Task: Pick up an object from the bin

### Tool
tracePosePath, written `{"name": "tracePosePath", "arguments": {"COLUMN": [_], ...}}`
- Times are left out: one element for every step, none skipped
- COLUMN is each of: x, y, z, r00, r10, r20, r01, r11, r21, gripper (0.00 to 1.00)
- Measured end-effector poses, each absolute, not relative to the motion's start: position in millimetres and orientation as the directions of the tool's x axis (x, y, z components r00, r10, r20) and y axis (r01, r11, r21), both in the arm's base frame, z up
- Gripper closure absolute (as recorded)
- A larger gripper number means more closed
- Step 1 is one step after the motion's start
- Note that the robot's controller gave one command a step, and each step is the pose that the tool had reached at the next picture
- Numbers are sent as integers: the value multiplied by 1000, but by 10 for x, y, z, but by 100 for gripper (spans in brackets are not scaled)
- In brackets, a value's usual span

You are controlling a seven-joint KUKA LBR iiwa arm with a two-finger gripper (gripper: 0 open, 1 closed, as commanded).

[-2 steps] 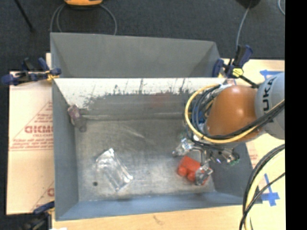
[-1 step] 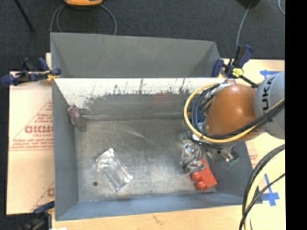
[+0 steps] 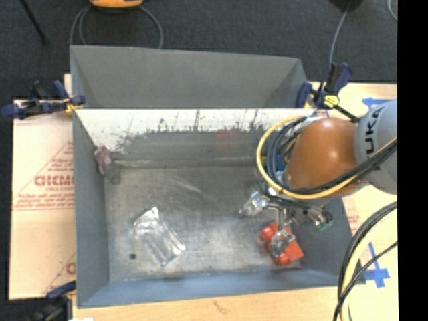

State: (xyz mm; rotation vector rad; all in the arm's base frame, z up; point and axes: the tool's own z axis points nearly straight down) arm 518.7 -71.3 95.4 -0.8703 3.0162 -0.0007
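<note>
Target candidate: red object (image 3: 287, 251), small and blocky, seemingly two lumps joined. It lies on the bin floor in the near right corner, close to the front wall and near the right wall.

Handling (judgement): looks like hard plastic, so stiff and light, with little risk of crushing. The glossy faces could slip, and the lumpy outline gives few parallel sides. Best hold is probably across the narrower waist between the two lumps, pressing down onto the floor before closing. The nearby front wall leaves little room on that side.

Gripper (image 3: 282, 231): directly above the red object, its tip at or touching the object's upper end. Cannot tell from this view how far open it is, nor whether it has hold of anything; the wrist and its orange cover (image 3: 319, 154) block the line of sight. No lift evident.

Elsewhere in the bin (image 3: 200, 122): a crumpled clear plastic piece (image 3: 158, 238) on the near left of the floor, well apart from the gripper. A small greyish thing (image 3: 103, 158) sits in the far left corner.
</note>
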Motion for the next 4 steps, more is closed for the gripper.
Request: {"name": "tracePosePath", "arguments": {"x": [4988,5004,5010,5166], "y": [-879,-1317,-1339,-1449], "z": [1008,980,978,2537], "r00": [-551,-349,-350,-384], "r10": [-835,-937,-937,-923], "r20": [-15,-13,-12,-2], "r01": [-835,-937,-937,-923], "r11": [551,349,350,384], "r21": [5,3,-2,-11], "gripper": [0,0,100,100]}}
